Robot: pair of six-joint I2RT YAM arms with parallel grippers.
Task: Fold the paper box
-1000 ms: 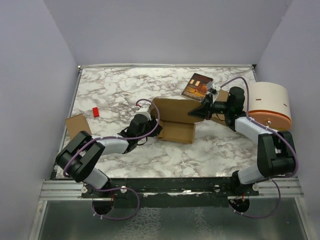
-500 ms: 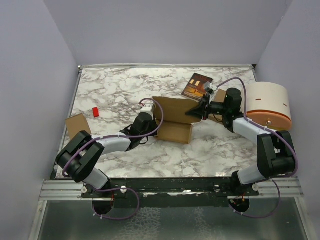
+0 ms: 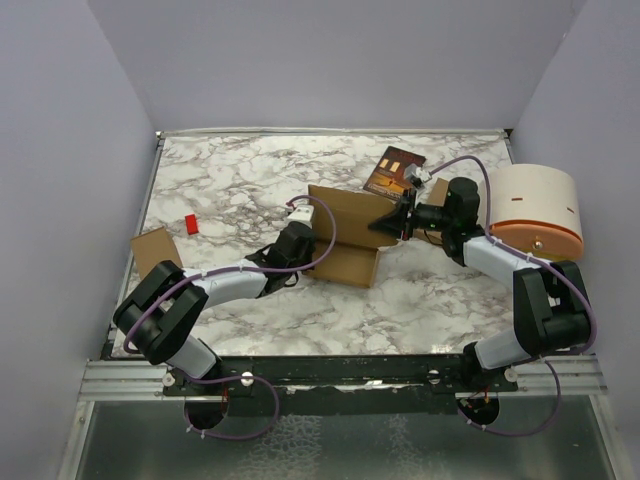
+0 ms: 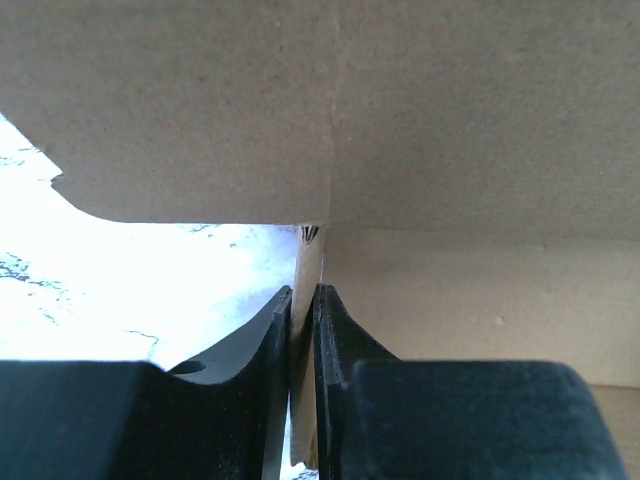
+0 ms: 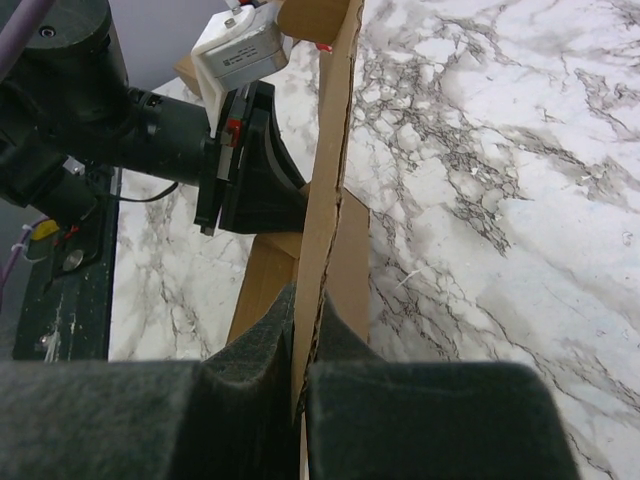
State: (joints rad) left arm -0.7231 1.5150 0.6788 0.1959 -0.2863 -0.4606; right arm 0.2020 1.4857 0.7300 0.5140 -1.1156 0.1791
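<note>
The paper box, plain tan cardboard with flaps, sits partly raised at the table's middle. My left gripper is shut on a thin upright flap at the box's left end; in the left wrist view the flap edge runs between the pads, with a broad panel overhead. My right gripper is shut on the box's right edge; in the right wrist view the upright panel is pinched between the foam pads, and the left gripper shows beyond it.
A dark printed booklet lies behind the box. A white drum with an orange band stands at the right edge. A loose cardboard piece and a small red block lie at the left.
Both grippers have barely moved with the box. The back panel stands more upright and the left gripper has closed on the box's left end.
</note>
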